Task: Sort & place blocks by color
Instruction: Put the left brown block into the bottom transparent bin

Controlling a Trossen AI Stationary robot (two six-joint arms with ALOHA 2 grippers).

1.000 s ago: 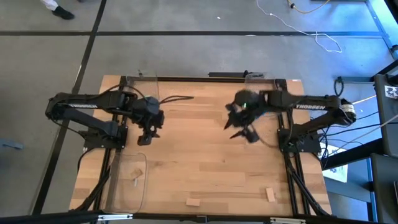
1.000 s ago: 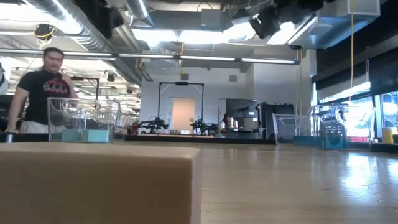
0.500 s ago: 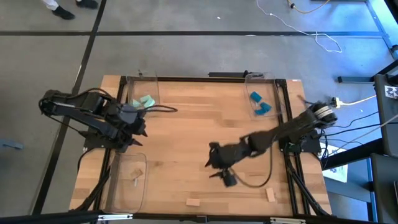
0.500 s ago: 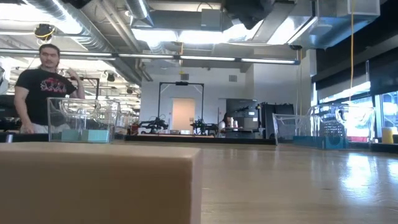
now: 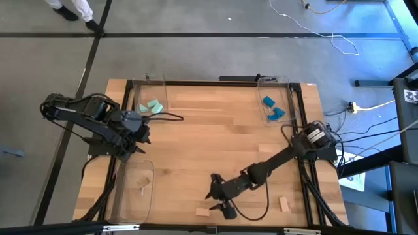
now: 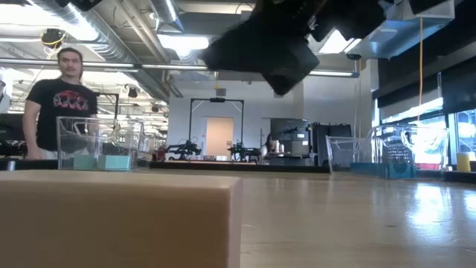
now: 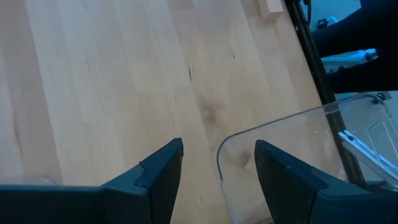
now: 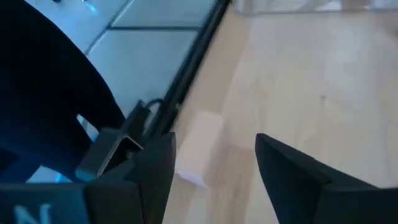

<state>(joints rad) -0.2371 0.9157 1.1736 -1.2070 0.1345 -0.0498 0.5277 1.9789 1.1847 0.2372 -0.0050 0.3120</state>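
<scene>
Three pale wood blocks show in the high view: one point(image 5: 202, 211) at the near edge, one point(image 5: 283, 203) near the right near corner, one point(image 5: 142, 189) inside the clear tray at the left near side. Mint-teal blocks point(image 5: 151, 106) lie in the far-left tray, deep blue blocks point(image 5: 273, 109) in the far-right tray. My right gripper point(image 5: 219, 199) is open, stretched out low beside the near-edge wood block, which shows between its fingers point(image 8: 199, 149). My left gripper point(image 5: 140, 132) is open at the table's left, above the near tray's rim point(image 7: 224, 149).
Three clear trays stand at the table's sides: far left point(image 5: 149, 98), far right point(image 5: 274, 98), near left point(image 5: 134, 189). The low view's lower left is filled by a wood block point(image 6: 111, 219) close to the camera. A person point(image 6: 59, 104) stands behind the table. The table's middle point(image 5: 215, 137) is bare wood.
My right arm has swung out from the far right of the table's middle toward the near edge and stretched low, its gripper arriving beside the near-edge wood block. My left gripper has drawn back toward the left edge, then kept still.
</scene>
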